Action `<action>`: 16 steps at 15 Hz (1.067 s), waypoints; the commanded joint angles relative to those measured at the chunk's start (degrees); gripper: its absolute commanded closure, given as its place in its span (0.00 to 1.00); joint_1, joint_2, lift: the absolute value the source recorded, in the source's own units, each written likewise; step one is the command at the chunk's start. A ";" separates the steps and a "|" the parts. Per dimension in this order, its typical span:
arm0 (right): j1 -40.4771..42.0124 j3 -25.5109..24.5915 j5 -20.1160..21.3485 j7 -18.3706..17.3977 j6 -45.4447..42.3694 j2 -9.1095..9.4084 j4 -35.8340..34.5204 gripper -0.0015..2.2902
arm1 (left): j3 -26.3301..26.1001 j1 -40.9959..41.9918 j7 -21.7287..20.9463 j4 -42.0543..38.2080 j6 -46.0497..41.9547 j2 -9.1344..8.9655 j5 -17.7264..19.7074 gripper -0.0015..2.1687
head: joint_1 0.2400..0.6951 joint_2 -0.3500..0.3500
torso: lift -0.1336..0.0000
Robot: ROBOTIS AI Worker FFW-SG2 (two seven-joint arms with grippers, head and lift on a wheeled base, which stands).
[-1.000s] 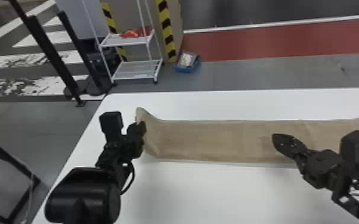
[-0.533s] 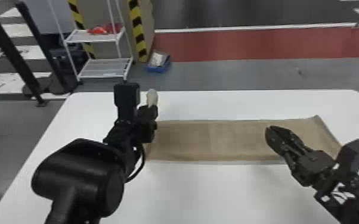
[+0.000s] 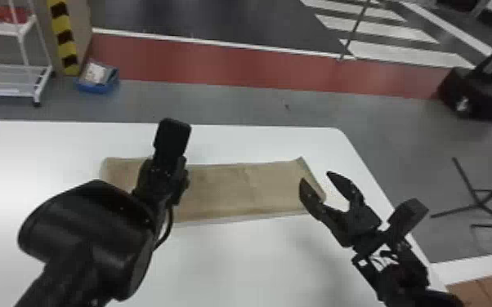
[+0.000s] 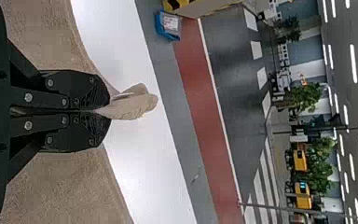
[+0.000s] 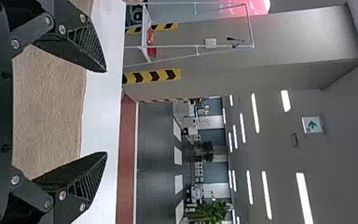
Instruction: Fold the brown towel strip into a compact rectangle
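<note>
The brown towel strip (image 3: 224, 192) looks soft and limp, best held by an edge; the left gripper (image 4: 109, 111) pinches it tight, the right gripper (image 5: 106, 112) gapes wide, empty

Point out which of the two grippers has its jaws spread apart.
The right gripper: its jaws stand wide apart and grip nothing, while the left gripper has its jaws closed on the brown towel strip.

Right wrist view: green arrow (image 5: 312, 125) on white panel (image 5: 305, 129), at twelve o'clock with the room taken upright. Other markings illegible.
</note>
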 commanded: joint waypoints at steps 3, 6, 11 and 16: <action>-1.00 -0.36 -2.17 -1.49 -0.51 -1.34 2.31 0.04 | -2.36 0.00 -0.47 2.68 -6.56 -0.50 2.31 0.00 | 1.00 0.00 | 0.08; -2.94 4.21 -1.03 -3.34 0.19 -1.08 2.49 0.04 | -0.16 5.09 -1.35 -4.61 -6.56 -0.50 1.52 0.03 | 1.00 0.00 | 0.08; -6.45 12.47 3.54 -7.47 9.86 2.70 1.79 0.10 | 8.89 14.15 -2.23 -13.14 -14.47 3.34 -0.41 0.03 | 1.00 0.14 | 0.08; -10.76 20.38 8.81 -13.79 16.36 5.69 2.23 0.13 | 17.41 21.71 -4.52 -12.61 -30.11 7.91 0.21 0.03 | 1.00 0.45 | 0.08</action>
